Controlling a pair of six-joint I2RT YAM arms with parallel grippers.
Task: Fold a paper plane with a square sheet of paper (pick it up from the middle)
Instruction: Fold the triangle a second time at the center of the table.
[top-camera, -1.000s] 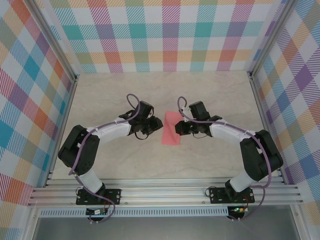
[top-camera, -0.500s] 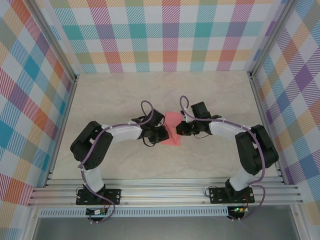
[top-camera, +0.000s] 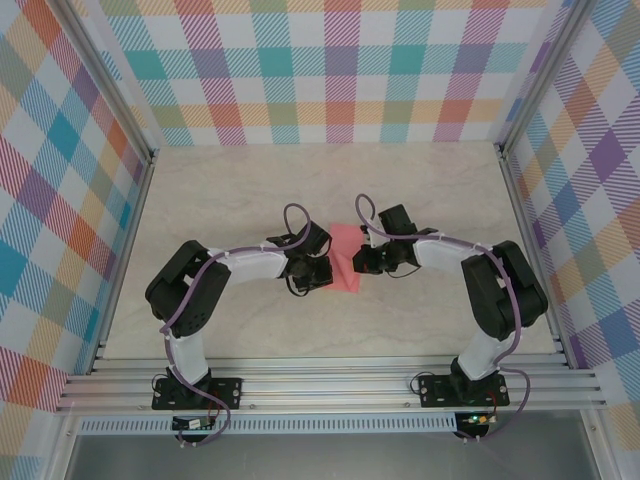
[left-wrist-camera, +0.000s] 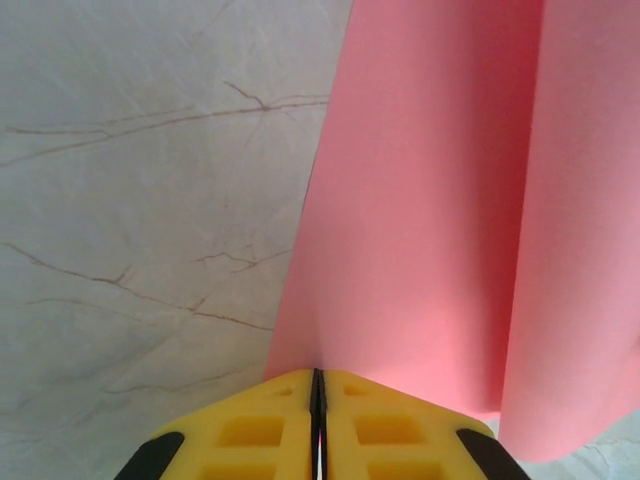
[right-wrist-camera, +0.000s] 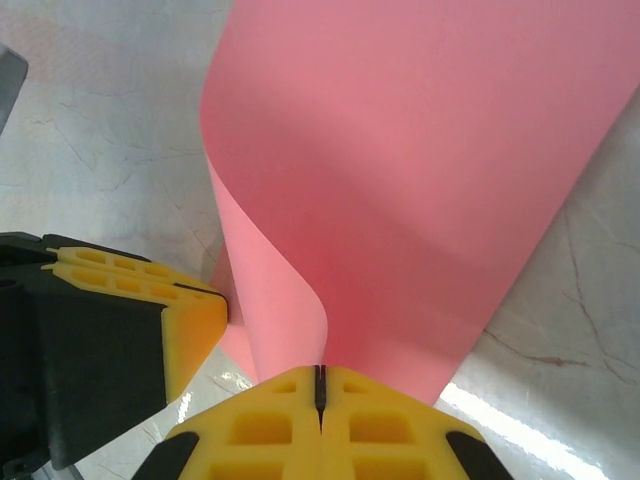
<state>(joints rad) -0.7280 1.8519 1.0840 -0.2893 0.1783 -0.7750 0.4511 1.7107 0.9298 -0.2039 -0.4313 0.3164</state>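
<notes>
From above: the sheet lies mid-way across the table, left gripper and right gripper both at it. Left wrist: jaws pressed together, pinching its edge. Right wrist: same pinch, sheet curling over. No crisp crease visible, so I'd say the folding is all ahead.

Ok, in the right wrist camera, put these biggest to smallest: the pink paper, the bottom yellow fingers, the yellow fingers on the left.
1. The pink paper.
2. The bottom fingers.
3. The left fingers.
</notes>
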